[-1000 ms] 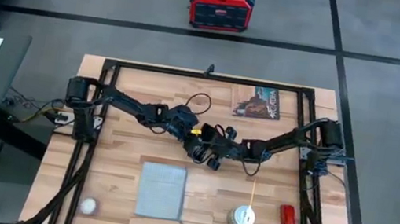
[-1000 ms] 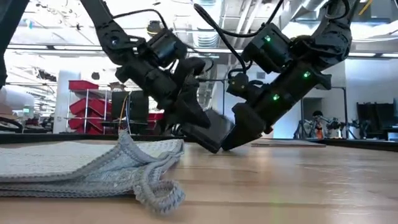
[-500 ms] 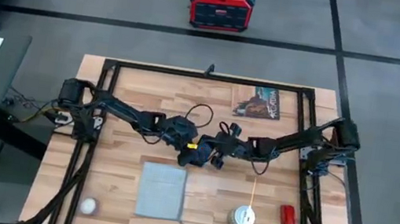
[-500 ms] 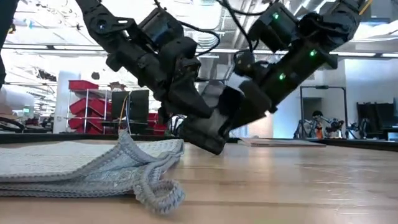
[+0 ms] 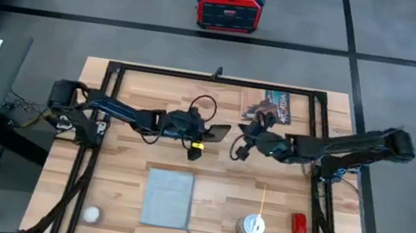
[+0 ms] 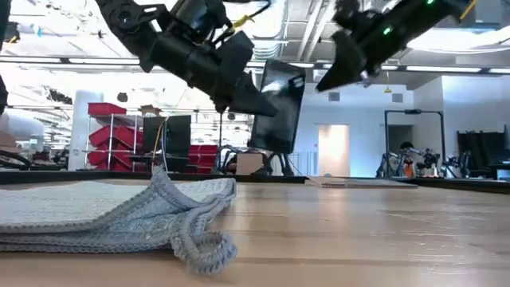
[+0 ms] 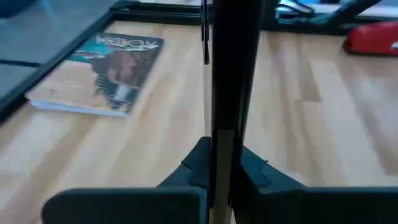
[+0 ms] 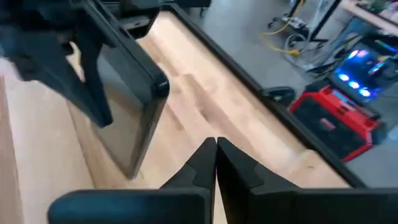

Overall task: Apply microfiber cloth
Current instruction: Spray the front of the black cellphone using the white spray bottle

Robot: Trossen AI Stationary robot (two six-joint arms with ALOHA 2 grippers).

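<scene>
High view, near to far: microfiber cloth lies flat at the table's near edge, left of centre. Above mid-table the left gripper holds the black phone on edge, fingers clamped on it — raised well clear of the cloth. Right gripper hangs just beside, fingers together, empty. Booklet lies far right.
</scene>
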